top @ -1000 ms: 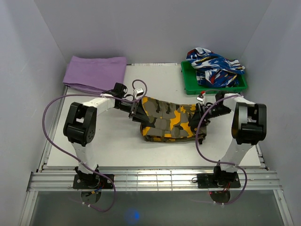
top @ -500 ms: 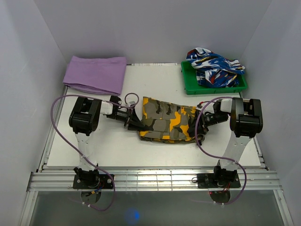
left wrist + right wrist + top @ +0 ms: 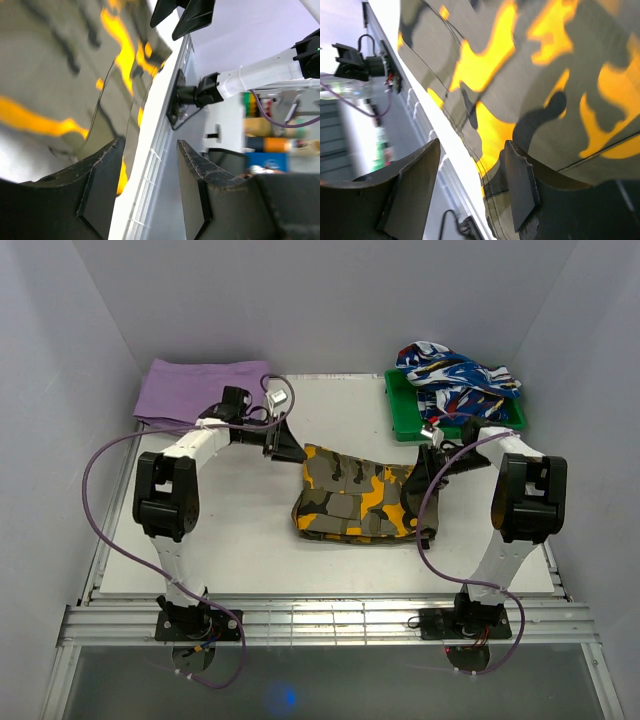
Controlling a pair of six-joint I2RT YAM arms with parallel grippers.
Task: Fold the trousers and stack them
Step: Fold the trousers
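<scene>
You've got the trousers (image 3: 355, 502) folded mid-table. Both 2 grippers are spread, holding nothing: left gripper (image 3: 290, 448) just off the top-left corner, right gripper (image 3: 425, 472) over the right edge.

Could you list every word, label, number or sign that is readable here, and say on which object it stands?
None can be read in any view.
The trousers: camouflage print only, no visible label.
The patterned garment: a pattern, no letters.
The purple cloth and the green bin: plain.
The coloured shapes behind the table in the left wrist view: too blurred to read.
</scene>
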